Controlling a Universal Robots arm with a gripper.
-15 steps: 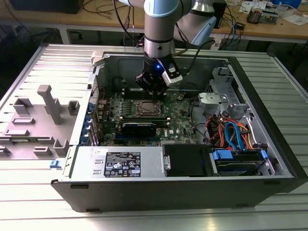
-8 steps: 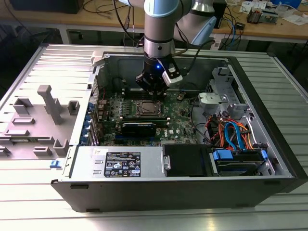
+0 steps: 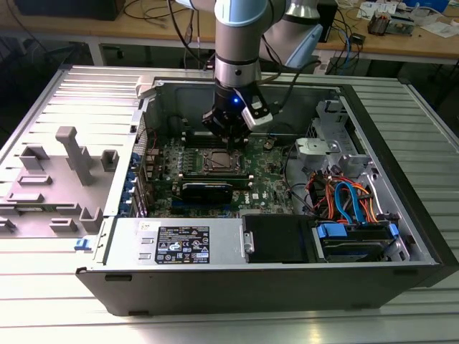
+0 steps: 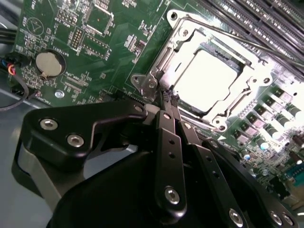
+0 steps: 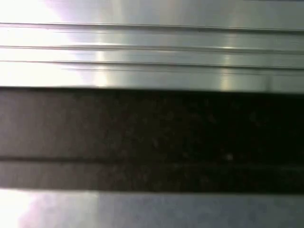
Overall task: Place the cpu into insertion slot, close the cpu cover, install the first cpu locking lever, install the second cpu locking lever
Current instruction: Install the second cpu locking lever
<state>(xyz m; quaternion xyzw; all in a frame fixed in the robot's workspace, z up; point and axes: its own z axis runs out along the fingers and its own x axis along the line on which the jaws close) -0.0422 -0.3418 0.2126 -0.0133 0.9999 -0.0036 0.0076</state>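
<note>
In the second wrist view the cpu (image 4: 209, 78) lies flat in the insertion slot (image 3: 220, 162), its silver top glaring bright. The cpu cover (image 4: 183, 45) is down around it, framing the chip. A thin metal lever rod (image 4: 247, 40) runs along the cover's side next to the memory slots. My gripper (image 4: 167, 97) is shut with nothing between its fingers, its tips just off the corner tab (image 4: 146, 86) of the cover. In the exterior view the gripper (image 3: 226, 137) hangs low over the motherboard (image 3: 265, 175), right at the slot's far edge.
The open computer case (image 3: 401, 179) surrounds the board, with memory slots (image 4: 266, 21) beside the socket and orange and blue cables (image 3: 348, 201) at the exterior view's right. A silver-grey power supply (image 3: 276, 240) sits at the front. Grey fixtures (image 3: 75, 154) stand on the ribbed table.
</note>
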